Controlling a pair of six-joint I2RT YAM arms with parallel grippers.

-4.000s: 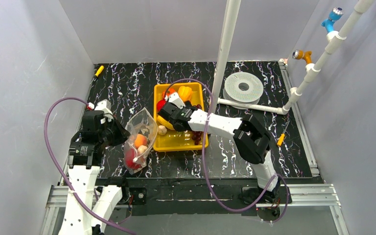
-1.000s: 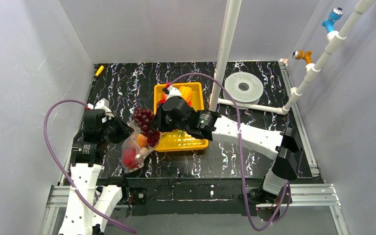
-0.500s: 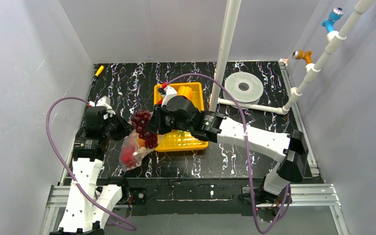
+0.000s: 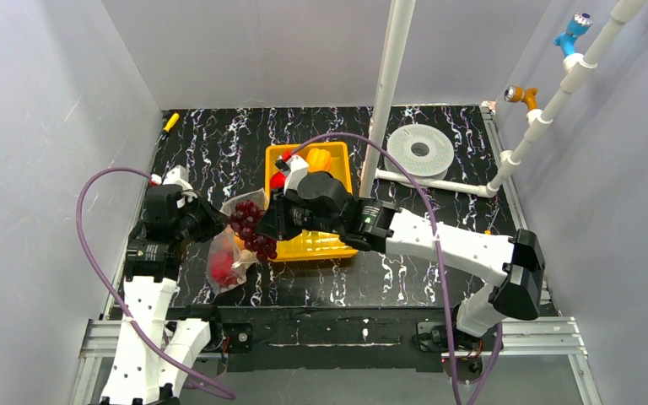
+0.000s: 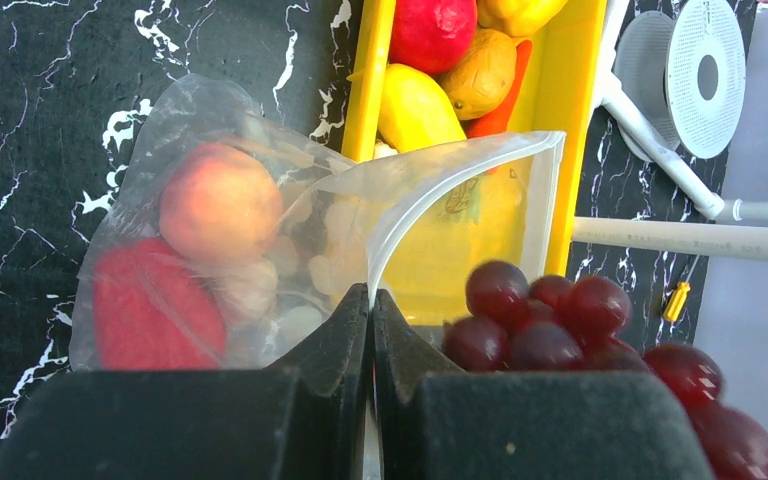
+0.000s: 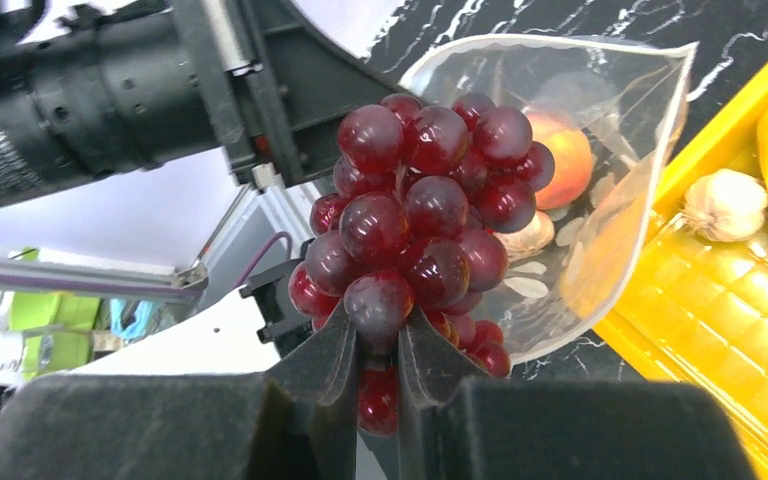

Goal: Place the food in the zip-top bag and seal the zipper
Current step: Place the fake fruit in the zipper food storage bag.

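Observation:
The clear zip-top bag (image 4: 229, 249) lies left of the yellow tray (image 4: 321, 245), its mouth held up. My left gripper (image 5: 371, 300) is shut on the bag's near mouth edge (image 5: 390, 240), where the zipper strip runs. Inside the bag sit a red fruit (image 5: 145, 310), an orange peach (image 5: 218, 205) and pale tan pieces (image 5: 250, 290). My right gripper (image 6: 370, 335) is shut on a bunch of purple grapes (image 6: 425, 220), hanging it over the bag's open mouth (image 6: 600, 150). More food stays in the tray: a red fruit (image 5: 432, 30), a yellow one (image 5: 415, 105), a tan one (image 5: 480, 75) and garlic (image 6: 725, 205).
A white upright pole (image 4: 392, 84) rises just right of the tray. A grey disc (image 4: 420, 150) and a white pipe rack (image 4: 548, 110) stand at the back right. Small yellow pieces lie at the back left (image 4: 171, 121) and right (image 4: 484, 241). Grey walls close in on both sides.
My right gripper has carried the grapes from the tray up and leftward toward the bag's mouth. My left gripper has kept its hold on the bag's edge, shifting only slightly.

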